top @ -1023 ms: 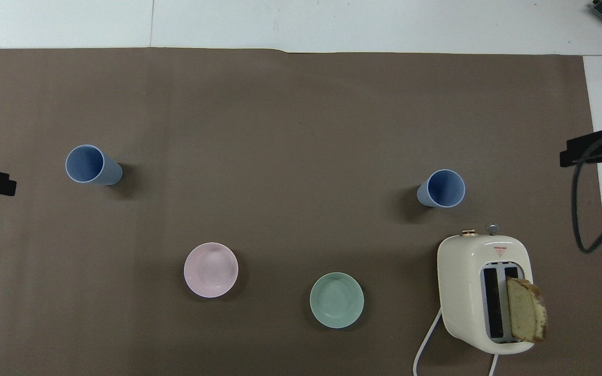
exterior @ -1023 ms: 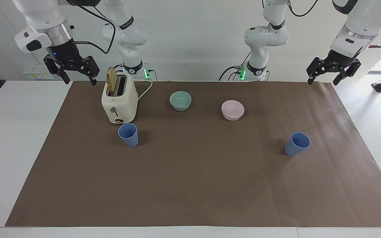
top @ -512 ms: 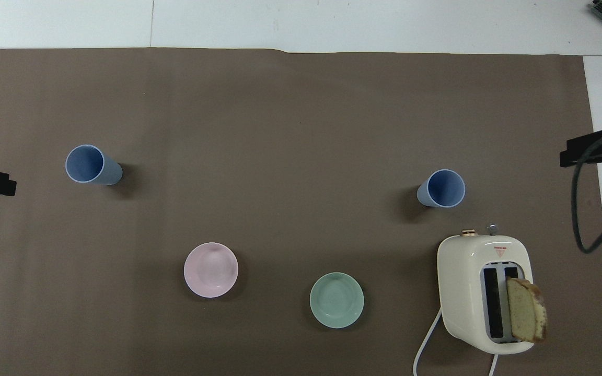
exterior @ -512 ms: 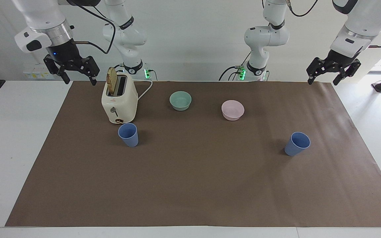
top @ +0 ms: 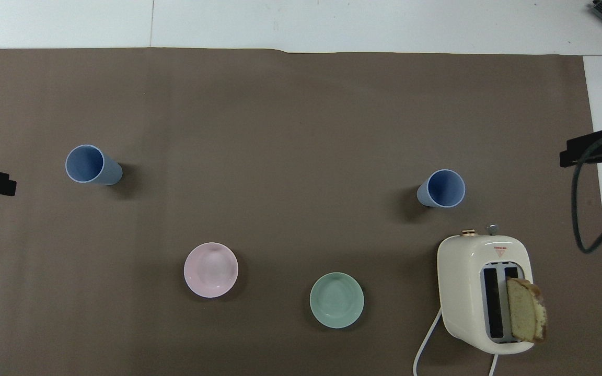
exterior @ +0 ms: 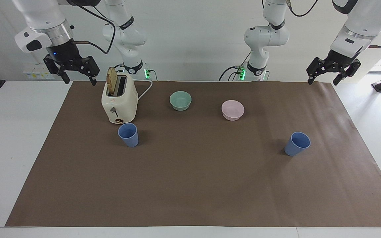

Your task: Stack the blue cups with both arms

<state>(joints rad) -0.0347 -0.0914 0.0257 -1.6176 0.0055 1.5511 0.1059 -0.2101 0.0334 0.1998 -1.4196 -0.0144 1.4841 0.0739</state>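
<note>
Two blue cups stand upright and apart on the brown mat. One cup is toward the right arm's end, just farther from the robots than the toaster. The other cup is toward the left arm's end. My right gripper hangs open and empty in the air over the mat's corner beside the toaster. Over the mat's other robot-side corner my left gripper is also raised, open and holding nothing. In the overhead view only dark tips of the two grippers show at the side edges.
A cream toaster holds a slice of bread in one slot, and its white cord runs toward the robots. A green bowl and a pink bowl sit nearer to the robots than the cups.
</note>
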